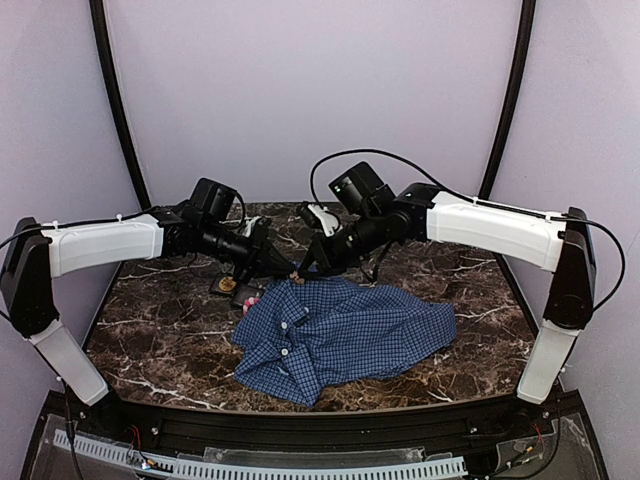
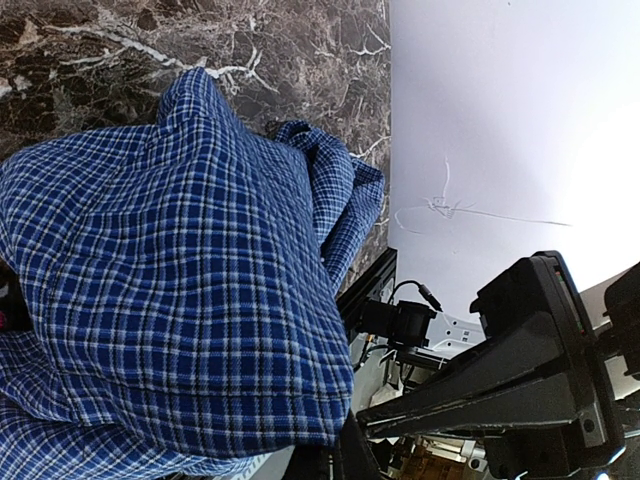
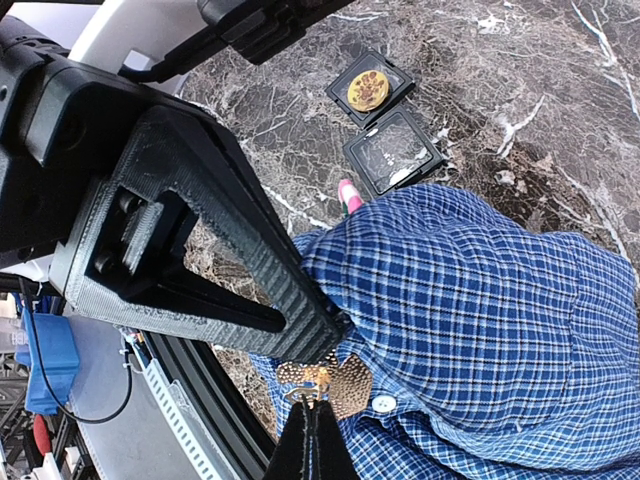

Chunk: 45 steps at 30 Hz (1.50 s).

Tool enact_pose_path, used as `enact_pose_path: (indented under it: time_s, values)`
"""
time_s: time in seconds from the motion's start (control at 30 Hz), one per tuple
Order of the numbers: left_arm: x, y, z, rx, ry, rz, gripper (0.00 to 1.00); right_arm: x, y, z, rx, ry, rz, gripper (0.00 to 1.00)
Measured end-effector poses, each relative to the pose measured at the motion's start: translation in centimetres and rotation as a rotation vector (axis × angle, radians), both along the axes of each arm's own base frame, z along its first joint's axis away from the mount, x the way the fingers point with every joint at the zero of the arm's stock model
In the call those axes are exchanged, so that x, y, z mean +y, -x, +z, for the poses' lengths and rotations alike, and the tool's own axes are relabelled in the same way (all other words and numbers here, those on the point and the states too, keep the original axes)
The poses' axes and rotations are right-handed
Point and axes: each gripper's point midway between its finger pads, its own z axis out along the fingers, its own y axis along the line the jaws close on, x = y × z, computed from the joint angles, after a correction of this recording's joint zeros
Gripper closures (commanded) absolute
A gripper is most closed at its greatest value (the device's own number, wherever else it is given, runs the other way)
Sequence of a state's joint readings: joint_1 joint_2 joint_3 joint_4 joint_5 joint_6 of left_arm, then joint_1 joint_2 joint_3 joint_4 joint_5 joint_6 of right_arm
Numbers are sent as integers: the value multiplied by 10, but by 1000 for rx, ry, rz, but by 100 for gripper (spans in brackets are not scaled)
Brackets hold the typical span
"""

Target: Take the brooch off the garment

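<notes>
Gently now: your right gripper [image 3: 318, 380] is pinched shut on the gold brooch [image 3: 348, 388], at the garment [image 3: 480, 300] edge nearest the black tray [image 3: 392, 152]. With the left gripper [image 2: 345, 432] clamped on cloth beside it, brace the fabric and draw the brooch straight out, away from the tray.

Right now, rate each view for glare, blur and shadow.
Top external: even light, sharp, no harsh glare on the table. Left wrist: shirt crisp, wall washed out white. Right wrist: brooch and shirt sharp, right gripper close and dark, little detail.
</notes>
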State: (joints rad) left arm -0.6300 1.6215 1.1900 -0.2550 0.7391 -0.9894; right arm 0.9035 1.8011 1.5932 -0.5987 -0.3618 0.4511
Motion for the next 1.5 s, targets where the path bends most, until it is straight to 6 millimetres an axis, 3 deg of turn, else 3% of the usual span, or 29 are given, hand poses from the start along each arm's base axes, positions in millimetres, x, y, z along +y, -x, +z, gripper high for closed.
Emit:
enact_pose_path:
  time_s: [1.5]
  values:
    - [4,2,-5,12,-5,26,99,-2,-1,-4,11,-8,-34,100]
